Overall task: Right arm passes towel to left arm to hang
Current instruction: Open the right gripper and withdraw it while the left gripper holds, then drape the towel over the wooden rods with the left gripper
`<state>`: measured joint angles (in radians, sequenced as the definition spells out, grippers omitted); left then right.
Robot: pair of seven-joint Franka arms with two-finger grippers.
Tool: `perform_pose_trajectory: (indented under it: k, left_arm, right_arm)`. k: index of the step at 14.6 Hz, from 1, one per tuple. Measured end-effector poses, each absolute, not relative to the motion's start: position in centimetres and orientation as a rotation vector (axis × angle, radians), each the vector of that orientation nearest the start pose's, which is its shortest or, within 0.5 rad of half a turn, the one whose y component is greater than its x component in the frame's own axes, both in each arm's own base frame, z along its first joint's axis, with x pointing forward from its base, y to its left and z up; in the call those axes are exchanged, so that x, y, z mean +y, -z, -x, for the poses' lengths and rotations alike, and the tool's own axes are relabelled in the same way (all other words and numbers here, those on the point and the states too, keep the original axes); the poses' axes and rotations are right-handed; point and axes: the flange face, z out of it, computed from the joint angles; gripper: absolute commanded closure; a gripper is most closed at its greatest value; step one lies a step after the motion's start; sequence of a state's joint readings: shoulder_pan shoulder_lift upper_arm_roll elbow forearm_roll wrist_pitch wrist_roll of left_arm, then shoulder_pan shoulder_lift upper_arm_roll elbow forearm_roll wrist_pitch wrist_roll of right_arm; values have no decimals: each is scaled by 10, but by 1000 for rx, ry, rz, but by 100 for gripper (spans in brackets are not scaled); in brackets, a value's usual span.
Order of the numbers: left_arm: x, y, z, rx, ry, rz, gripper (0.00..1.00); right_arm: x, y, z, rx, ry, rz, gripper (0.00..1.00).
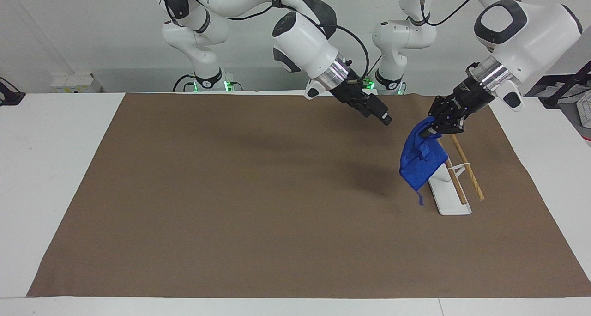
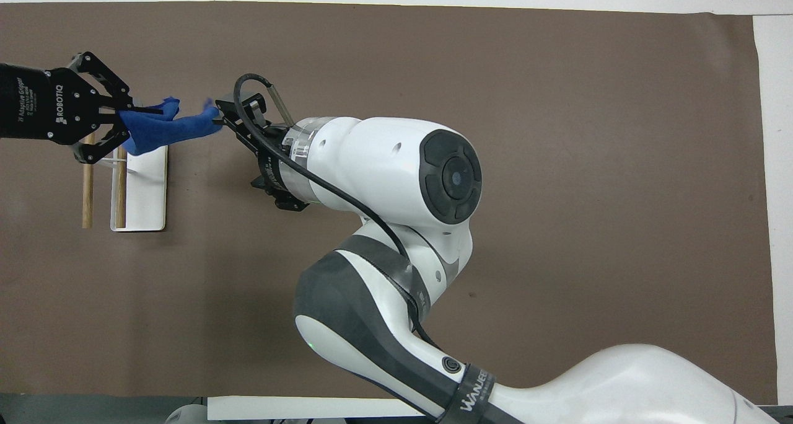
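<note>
Here: one blue towel [image 1: 421,161], one white rack [image 1: 445,183] carrying two wooden rods [image 1: 467,166], two large arms in play, their green-lit bases at the worktop's robot-side edge. Towel bunched and folded, pinched at its top edge by the left gripper [image 1: 434,130], hanging free down to a point with a thin loop string dangling below; held in the air over the rack's end away from the robot's bases, toward the left arm's end of the table, clear of the rods. Left gripper clamped tight on the cloth. Right gripper [image 1: 385,117] up over the brown mat beside the towel, apart from it in the facing view, fingers parted in the overhead view [image 2: 238,142] and gripping nothing. Rack flat on the mat, base white, rods parallel and propped on a small white bracket. Brown paper mat [image 1: 231,200] covering most of a white table [image 1: 51,159]; pale wall along the robots' edge, dark equipment off the corner at the left arm's end.
</note>
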<state>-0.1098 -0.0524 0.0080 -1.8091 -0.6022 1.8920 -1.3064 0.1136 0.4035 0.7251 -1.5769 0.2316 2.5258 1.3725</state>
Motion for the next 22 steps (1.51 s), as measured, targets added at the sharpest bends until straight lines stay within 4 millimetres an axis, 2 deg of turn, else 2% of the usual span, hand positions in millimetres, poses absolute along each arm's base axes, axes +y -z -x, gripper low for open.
perform_pose_trajectory:
  k: [5, 7, 9, 12, 15, 18, 20, 22]
  left_arm:
    - [-97, -582, -558, 1630, 353, -2002, 100]
    - [-97, -582, -559, 1630, 350, -2000, 100]
    - [-89, -575, -561, 1624, 328, -2002, 100]
    - [-59, -555, -564, 1564, 266, -2044, 100]
    - [-29, -538, -565, 1514, 212, -2080, 100]
    - [-18, -511, -561, 1514, 171, -2092, 100]
    - [-20, -501, -560, 1522, 144, -2088, 100]
    - [-28, -500, -562, 1528, 83, -2070, 100]
  right_arm:
    - [386, -503, -552, 500, 68, 2758, 1]
    - [353, -503, -561, 387, 103, 2886, 1]
    - [305, -508, -573, 283, 89, 2998, 1]
    - [216, -526, -591, 240, 70, 3097, 1]
    - [127, -549, -597, 240, 43, 3154, 1]
    - [43, -569, -594, 179, 20, 3185, 1]
    - [4, -582, -585, 190, 2, 3173, 1]
    - [-17, -594, -575, 141, -7, 3162, 1]
